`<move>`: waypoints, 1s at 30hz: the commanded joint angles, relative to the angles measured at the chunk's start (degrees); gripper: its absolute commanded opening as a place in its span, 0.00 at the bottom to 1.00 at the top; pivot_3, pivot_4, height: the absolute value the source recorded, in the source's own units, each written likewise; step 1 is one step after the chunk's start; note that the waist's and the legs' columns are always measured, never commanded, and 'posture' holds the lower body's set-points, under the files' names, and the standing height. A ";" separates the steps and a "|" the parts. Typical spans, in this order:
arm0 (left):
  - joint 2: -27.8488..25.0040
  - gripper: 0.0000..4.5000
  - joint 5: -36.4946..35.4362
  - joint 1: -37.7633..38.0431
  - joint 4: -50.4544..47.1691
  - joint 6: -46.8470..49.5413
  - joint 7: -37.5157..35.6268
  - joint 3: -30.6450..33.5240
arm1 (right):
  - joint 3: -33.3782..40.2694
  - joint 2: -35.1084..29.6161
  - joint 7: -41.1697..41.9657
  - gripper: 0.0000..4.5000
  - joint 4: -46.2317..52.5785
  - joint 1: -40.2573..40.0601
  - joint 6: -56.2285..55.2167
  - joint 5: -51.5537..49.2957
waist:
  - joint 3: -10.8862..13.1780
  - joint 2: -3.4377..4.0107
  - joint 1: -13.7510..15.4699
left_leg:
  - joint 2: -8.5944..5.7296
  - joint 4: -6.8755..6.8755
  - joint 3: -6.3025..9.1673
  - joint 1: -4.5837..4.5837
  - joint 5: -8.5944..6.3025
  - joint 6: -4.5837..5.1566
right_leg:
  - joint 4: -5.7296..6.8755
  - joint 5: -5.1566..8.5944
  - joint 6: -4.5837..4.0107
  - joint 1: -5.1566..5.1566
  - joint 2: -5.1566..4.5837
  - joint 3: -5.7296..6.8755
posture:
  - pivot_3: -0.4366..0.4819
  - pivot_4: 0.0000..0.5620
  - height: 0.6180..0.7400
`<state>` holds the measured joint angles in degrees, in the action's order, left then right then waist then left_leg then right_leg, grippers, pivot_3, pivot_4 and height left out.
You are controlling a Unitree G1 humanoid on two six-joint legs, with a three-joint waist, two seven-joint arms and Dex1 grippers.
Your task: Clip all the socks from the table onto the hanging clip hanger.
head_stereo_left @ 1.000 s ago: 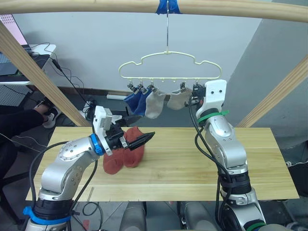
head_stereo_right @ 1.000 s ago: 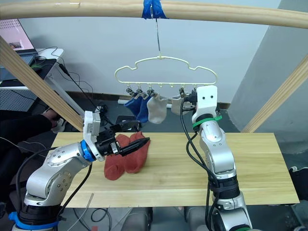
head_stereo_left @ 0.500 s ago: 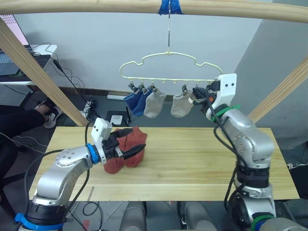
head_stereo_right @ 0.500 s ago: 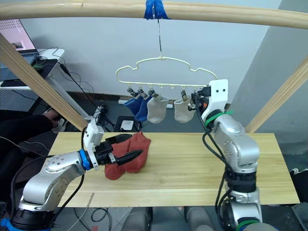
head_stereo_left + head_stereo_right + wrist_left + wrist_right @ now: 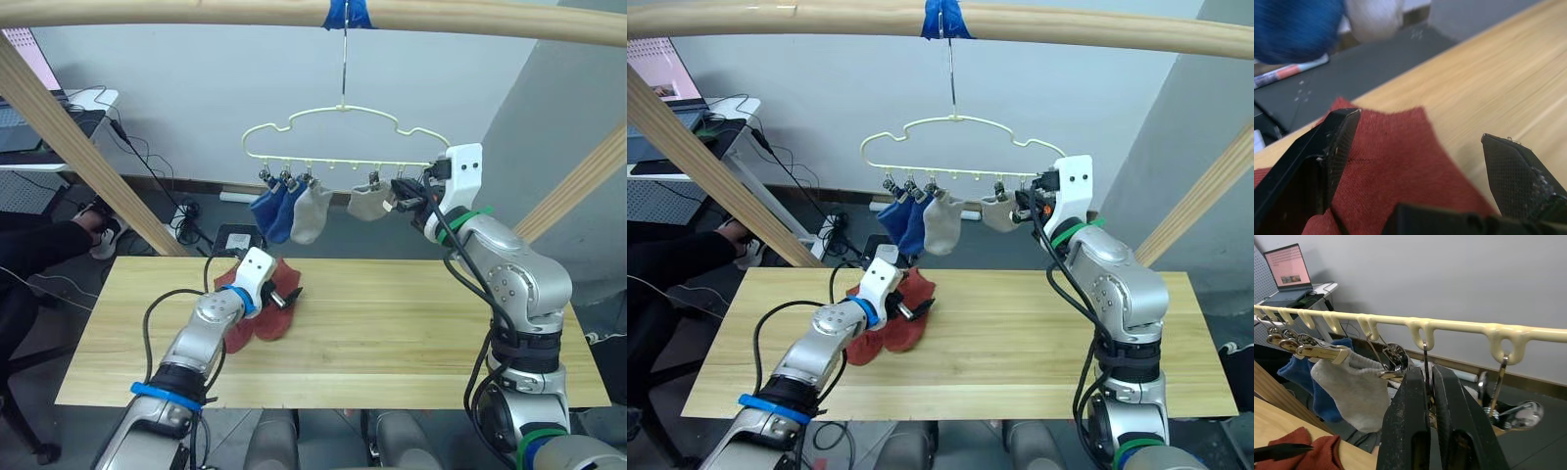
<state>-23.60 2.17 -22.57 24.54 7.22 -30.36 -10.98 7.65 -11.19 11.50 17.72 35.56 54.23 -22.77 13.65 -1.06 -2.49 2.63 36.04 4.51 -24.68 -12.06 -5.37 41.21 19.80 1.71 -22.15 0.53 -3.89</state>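
i see a pale grey wall [image 5: 196,108] behind a round wooden pole frame [image 5: 176,10]. a side desk [image 5: 725,108] holds a laptop [image 5: 1288,271]; cables [image 5: 147,166] trail over dark floor [image 5: 196,220].

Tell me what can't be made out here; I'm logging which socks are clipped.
- Second grey sock: head views, partly behind the right claw.
- What the right claw pinches: right wrist view, its own fingers cover it.
- Red socks: head views, overlapped and partly under the left claw.
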 commanded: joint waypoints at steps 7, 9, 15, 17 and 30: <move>2.57 0.92 -0.95 -1.35 5.01 1.95 -4.26 0.71 | 1.16 -0.24 -2.58 0.00 3.00 0.14 0.67 -0.66 | 0.00 0.01 -0.43 | -0.04 0.03 0.02 -0.01 0.01 0.01 | 0.01 0.00 0.01 0.04 -0.04 0.04 | 0.42 0.38 1.00; 2.45 0.81 -0.33 -1.48 5.38 1.61 -5.61 -0.02 | 1.16 -0.09 -2.91 0.00 3.16 0.08 0.81 -0.77 | -0.01 0.00 -0.60 | -0.04 0.03 0.03 -0.01 0.02 0.02 | 0.01 0.00 0.01 0.04 -0.03 0.05 | 0.42 0.38 1.00; 2.37 0.45 0.06 -0.78 4.49 1.25 -6.73 -0.23 | 1.07 -0.28 -3.36 0.00 3.05 0.18 0.71 -1.15 | -0.01 0.00 -0.75 | -0.04 0.03 0.04 0.01 0.02 0.03 | 0.03 0.00 0.01 0.04 -0.03 0.06 | 0.42 0.36 1.00; 2.10 0.33 0.36 -0.27 3.85 0.61 -7.15 -0.48 | 1.06 -0.58 -3.26 0.00 2.75 0.28 0.57 -1.16 | -0.01 0.00 -0.75 | -0.04 0.03 0.04 0.00 0.03 0.03 | 0.03 0.00 0.01 0.04 -0.03 0.06 | 0.43 0.36 1.00; 2.12 0.00 -9.78 7.13 -17.91 -5.55 -18.38 1.96 | 3.70 -1.89 -2.03 0.00 2.84 -0.53 6.06 -5.33 | -0.02 0.01 -0.33 | -0.01 0.02 0.05 0.00 0.03 0.02 | 0.02 0.00 0.00 0.05 -0.05 0.08 | 0.45 0.35 1.00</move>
<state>-21.37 -4.05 -15.72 12.56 4.14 -46.30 -10.52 8.69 -12.67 9.60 19.15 35.28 57.37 -26.14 13.63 -1.05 -2.82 2.62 36.06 4.57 -24.68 -12.03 -5.34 41.24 19.80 1.72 -22.10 0.48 -3.81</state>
